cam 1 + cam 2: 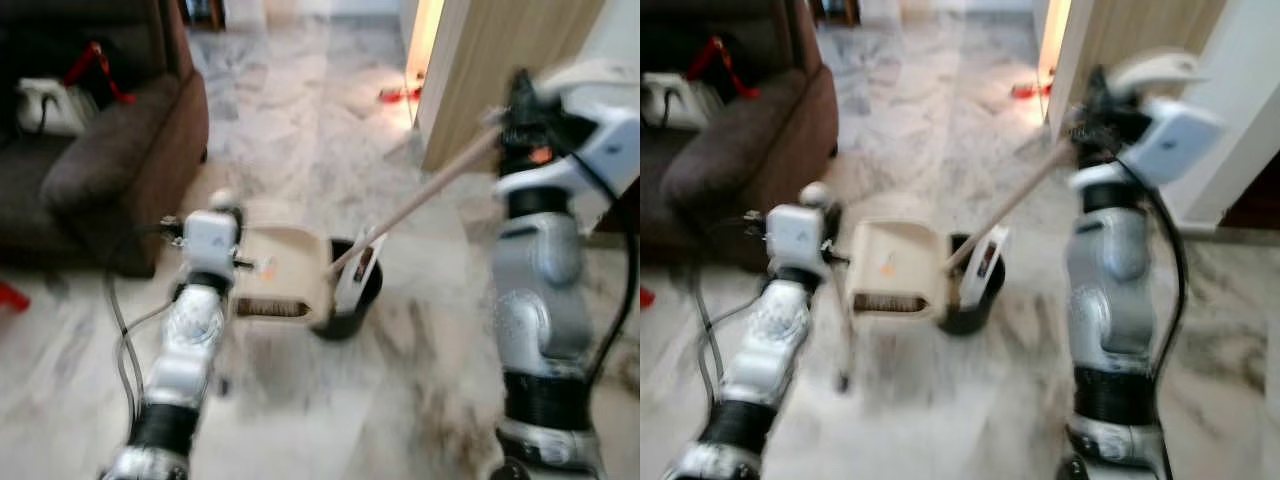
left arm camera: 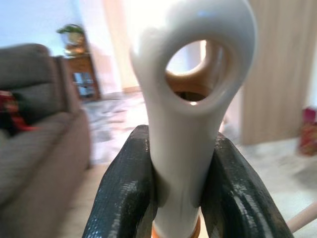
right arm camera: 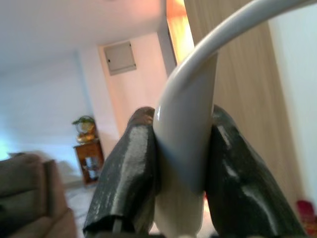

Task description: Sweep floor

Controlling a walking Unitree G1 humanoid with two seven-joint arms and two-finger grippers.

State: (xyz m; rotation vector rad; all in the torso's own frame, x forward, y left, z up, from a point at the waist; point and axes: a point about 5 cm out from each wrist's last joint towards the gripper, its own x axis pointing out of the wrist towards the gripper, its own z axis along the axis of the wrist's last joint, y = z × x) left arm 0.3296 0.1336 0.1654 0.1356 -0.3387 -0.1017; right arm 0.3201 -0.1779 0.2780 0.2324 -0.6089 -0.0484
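Note:
A cream dustpan (image 1: 285, 265) is held tilted above the marble floor in front of me, its bristle edge low. My left gripper (image 2: 181, 144) is shut on the broom's white handle (image 2: 190, 99), which ends in a loop with a hole. My right gripper (image 3: 183, 129), raised at the right (image 1: 520, 110), is shut on the curved white top of the dustpan's handle. The pale dustpan stick (image 1: 420, 200) slants down to the dustpan, which is beside a black round object (image 1: 350, 305). The views are blurred.
A brown sofa (image 1: 110, 150) stands at the left with a white bag (image 1: 45, 105) on it. A wooden door panel (image 1: 490, 70) rises at the back right, with a small red object (image 1: 398, 95) on the floor beside it. Open marble floor (image 1: 290, 110) stretches ahead.

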